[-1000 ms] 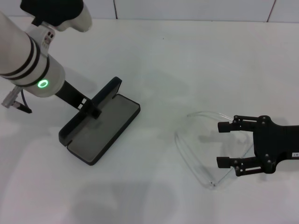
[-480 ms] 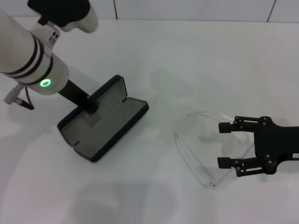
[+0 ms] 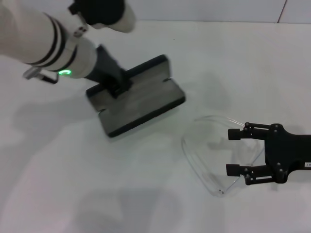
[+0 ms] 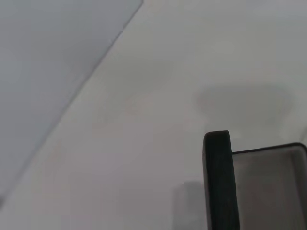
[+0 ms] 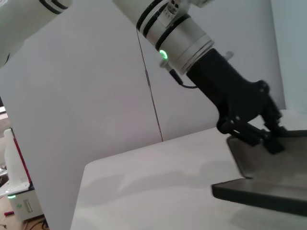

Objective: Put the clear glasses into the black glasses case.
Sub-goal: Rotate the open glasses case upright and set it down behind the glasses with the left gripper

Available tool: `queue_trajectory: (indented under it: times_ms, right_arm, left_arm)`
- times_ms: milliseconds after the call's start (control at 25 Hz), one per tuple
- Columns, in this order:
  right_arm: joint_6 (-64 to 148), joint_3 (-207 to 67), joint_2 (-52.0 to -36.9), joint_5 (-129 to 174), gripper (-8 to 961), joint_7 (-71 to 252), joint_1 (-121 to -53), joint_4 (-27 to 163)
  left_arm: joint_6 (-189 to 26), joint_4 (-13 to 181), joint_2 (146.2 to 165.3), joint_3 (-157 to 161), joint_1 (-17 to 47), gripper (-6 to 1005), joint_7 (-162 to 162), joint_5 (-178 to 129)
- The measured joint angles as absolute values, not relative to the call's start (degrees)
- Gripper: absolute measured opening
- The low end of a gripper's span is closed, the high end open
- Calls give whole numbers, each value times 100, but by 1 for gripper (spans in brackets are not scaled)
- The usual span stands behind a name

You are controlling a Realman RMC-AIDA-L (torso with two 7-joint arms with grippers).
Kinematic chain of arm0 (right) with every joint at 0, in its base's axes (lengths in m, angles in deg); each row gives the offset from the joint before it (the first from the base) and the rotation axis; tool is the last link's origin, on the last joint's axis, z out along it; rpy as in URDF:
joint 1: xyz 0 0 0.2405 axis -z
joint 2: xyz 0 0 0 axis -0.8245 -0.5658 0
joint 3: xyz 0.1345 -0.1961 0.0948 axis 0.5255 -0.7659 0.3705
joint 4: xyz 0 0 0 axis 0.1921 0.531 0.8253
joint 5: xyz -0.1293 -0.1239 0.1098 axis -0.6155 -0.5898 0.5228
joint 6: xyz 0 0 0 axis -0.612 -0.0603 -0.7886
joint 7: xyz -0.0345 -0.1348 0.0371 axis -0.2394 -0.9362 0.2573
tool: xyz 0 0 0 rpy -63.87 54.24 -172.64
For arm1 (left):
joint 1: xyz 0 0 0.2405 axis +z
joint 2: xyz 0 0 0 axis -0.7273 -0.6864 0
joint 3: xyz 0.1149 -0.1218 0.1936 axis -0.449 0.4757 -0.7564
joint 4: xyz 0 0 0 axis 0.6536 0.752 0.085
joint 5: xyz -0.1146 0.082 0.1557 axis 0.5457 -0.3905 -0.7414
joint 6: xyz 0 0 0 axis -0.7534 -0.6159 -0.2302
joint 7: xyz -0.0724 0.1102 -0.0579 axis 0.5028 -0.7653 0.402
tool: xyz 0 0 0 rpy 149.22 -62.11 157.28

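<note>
The black glasses case (image 3: 146, 99) lies open with its grey lining up, left of centre on the white table (image 3: 146, 194). My left gripper (image 3: 116, 86) is shut on its left edge. The right wrist view shows that clamp (image 5: 254, 129) on the case (image 5: 268, 184), which seems slightly raised off the table. In the left wrist view I see one case wall (image 4: 218, 182) and some lining. The clear glasses (image 3: 197, 167) rest on the table to the right of the case. My right gripper (image 3: 233, 151) stands open at their right side, its fingers (image 3: 234, 132) well above the frame.
The white table top ends at a light wall (image 3: 194, 9) at the back. A wall seam (image 5: 149, 91) shows in the right wrist view. A small white device with a green light (image 5: 12, 182) stands off the table's side.
My left arm has carried the open case right, toward the table's middle and the glasses, turning it. The right gripper and the glasses have stayed put.
</note>
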State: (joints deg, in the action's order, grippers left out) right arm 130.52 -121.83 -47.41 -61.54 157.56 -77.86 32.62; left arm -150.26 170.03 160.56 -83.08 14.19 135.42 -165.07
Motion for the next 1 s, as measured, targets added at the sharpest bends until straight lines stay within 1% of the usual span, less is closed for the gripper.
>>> queue_trajectory:
  times_ms: [200,400,640,1000]
  right_arm:
    - [13087,-12154,-4740,-6006,841,15596,-7757,3494]
    - [13087,-12148,-4747,-5940,841,15544,-7759,3612]
    - [13113,-12146,-4747,-5822,841,15542,-7739,3712]
    - [13115,-12148,-4741,-5813,842,15537,-7738,3774]
  left_arm:
    - [-14406,17075,16056,-8934,1446,192,12369,-16357]
    - [-13903,16918,16056,-9332,1316,194,11924,-16436]
    - [-13456,16462,16059,-9476,1205,196,11793,-16673]
    - [-12955,16192,16082,-9717,1276,200,11818,-16846]
